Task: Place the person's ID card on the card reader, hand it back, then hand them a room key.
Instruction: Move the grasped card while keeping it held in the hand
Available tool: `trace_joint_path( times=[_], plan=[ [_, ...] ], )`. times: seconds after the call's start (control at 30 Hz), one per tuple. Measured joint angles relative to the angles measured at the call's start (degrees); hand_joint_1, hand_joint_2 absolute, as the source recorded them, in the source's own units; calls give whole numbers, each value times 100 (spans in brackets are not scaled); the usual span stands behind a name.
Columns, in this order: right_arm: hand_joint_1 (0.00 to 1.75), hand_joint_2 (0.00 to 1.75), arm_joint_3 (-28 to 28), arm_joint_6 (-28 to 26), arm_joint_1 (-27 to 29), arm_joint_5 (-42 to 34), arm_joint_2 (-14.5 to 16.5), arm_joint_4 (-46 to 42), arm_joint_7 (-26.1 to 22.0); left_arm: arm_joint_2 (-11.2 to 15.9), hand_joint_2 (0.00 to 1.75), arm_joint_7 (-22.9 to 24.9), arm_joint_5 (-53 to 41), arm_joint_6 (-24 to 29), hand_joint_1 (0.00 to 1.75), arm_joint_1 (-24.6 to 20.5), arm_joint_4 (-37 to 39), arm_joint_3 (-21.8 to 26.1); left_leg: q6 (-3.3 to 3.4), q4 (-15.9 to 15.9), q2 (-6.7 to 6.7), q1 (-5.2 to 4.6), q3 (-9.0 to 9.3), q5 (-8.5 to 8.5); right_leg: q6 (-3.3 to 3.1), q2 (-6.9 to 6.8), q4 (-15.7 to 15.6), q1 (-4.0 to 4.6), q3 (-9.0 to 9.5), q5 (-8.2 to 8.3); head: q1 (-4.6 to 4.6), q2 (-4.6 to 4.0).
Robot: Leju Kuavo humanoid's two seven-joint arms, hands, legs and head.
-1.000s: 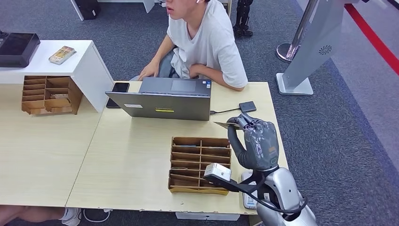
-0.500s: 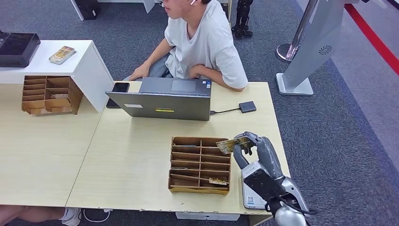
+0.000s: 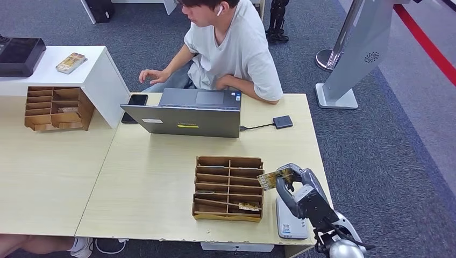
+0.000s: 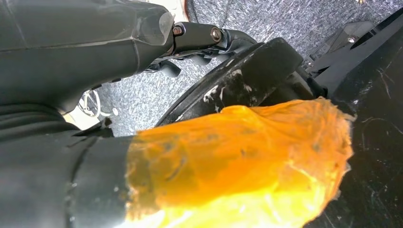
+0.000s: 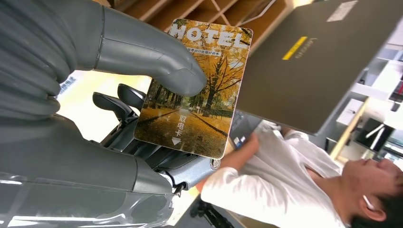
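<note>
one room key (image 5: 195, 90) — printed "hotel" — pinched by the right hand (image 3: 301, 191); left hand's state unclear.

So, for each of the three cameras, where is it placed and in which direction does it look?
Head view: high on the body, facing forward and down at the table; right hand pinches the card.
Left wrist view: behind the left hand, facing carpet and dark body parts.
Right wrist view: behind the right hand, facing the card.
Shared with head view: card, laptop and person.
</note>
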Motion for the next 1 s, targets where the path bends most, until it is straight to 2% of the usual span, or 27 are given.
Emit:
trace_joint_path(
  times=[0.4,1.0],
  plan=[
    [175,175,-107,193,245,-275,-247,320,51,23,0,-2,19,0,0,39,0,-80,2,0,0,0,0,-1,2,0,0,0,0,-2,0,1],
    [175,175,-141,193,475,-344,-426,608,118,42,0,-5,51,0,0,84,0,-109,2,0,0,0,0,-2,3,0,-1,0,0,-3,0,1]
  ],
)
